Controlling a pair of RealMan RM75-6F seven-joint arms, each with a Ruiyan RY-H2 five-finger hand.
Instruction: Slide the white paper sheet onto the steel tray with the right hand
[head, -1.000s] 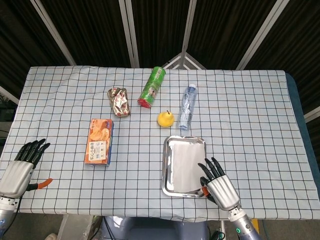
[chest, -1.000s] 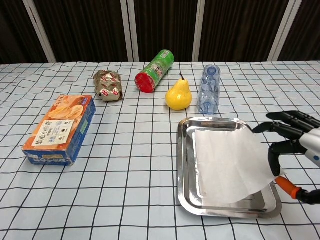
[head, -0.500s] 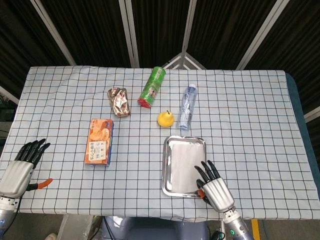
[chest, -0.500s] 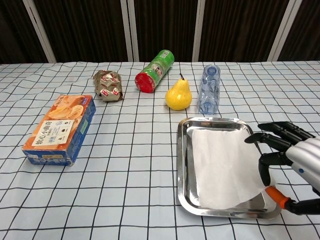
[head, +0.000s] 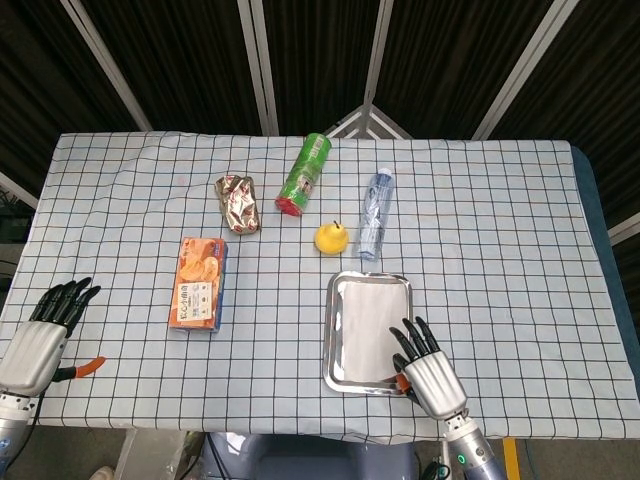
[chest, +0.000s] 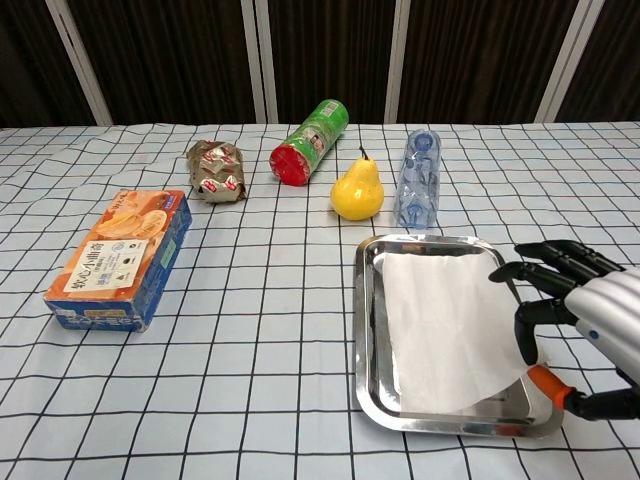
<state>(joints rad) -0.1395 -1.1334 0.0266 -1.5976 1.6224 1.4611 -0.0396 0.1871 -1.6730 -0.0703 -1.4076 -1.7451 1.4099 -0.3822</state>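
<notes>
Leftward goes the white paper sheet (chest: 440, 330), drawn fully inside the steel tray (chest: 367, 330) since a second ago, when its near corner still overhung the tray's right rim. Now that corner sits within the rim, just under the right hand (chest: 580, 305), and the sheet's far edge lies short of the tray's far wall, with a bare strip of steel showing along the left side.

Right hand is partly open, fingers half-curled and holding nothing, low over the tray's near right corner; whether the fingertips (head: 405, 335) touch the paper I cannot tell. Beyond the hand, past the tray's far rim, lie the clear bottle (chest: 419, 178) and the yellow pear (chest: 358, 190), close to the tray. Further left of those sit the green can (chest: 310, 141) on its side and a crumpled foil packet (chest: 216, 168). To the hand's right, open checked tablecloth (head: 500, 250) runs to the table edge.

Left hand (head: 45, 330) hovers at the near left edge, fingers extended and apart, well clear of the orange snack box (head: 198, 283).
</notes>
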